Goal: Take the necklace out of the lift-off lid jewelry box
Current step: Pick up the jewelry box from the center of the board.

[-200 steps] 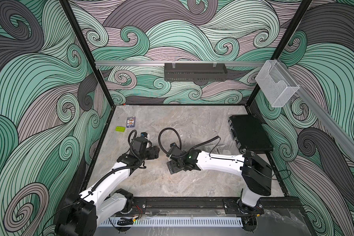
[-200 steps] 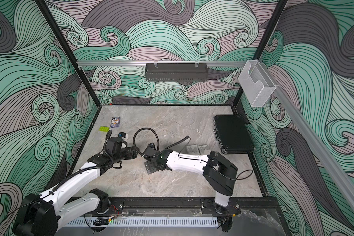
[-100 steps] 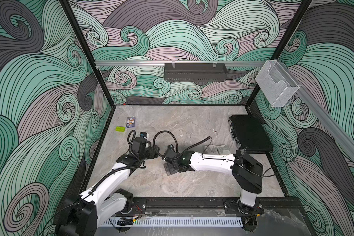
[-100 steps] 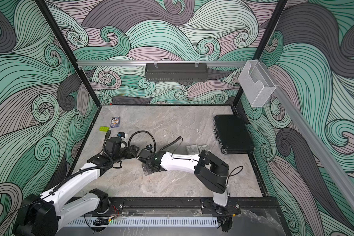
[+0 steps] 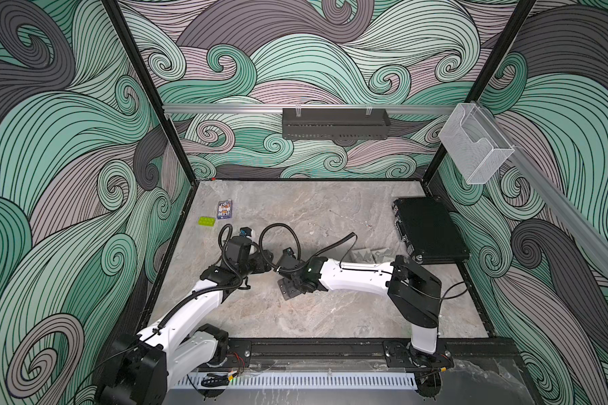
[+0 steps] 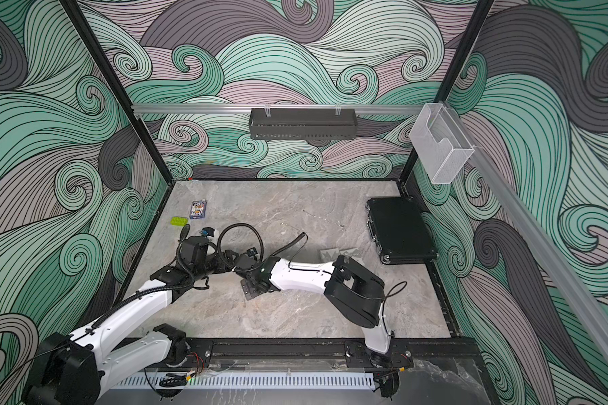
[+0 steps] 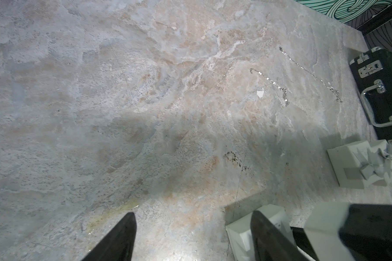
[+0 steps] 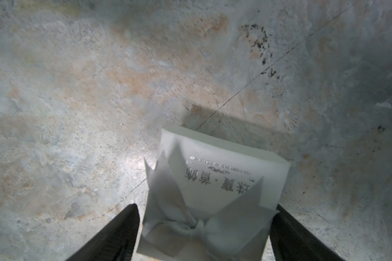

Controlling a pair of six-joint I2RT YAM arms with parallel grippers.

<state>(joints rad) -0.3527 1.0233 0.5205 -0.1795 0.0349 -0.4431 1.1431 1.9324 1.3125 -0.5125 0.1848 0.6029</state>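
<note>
**Task stage and surroundings.** The necklace is lying as fine silver chain on the bare stone-look table, outside any box. A second stretch of chain is lying beside it, nearer the black latched case. Whether these are one necklace or two cannot be told.

The right gripper is straddling a white lift-off lid jewelry box, whose lid and grey bow are seemingly in place. Its jaws are standing wide, with one finger touching the box's edge and the other showing a sliver of gap, so no firm hold is evident. The left gripper is hovering just beside the same box, jaws spread and empty.

Removal appears done for the visible chain. The box's inside is hidden, so if it is holding another necklace, lifting the lid and extracting it are both remaining.

A second bowed white box is sitting just beside the case. A card deck and a green brick are lying close together, near the far left wall. The two wrists are crowding each other over the box and hiding it in both top views.
</note>
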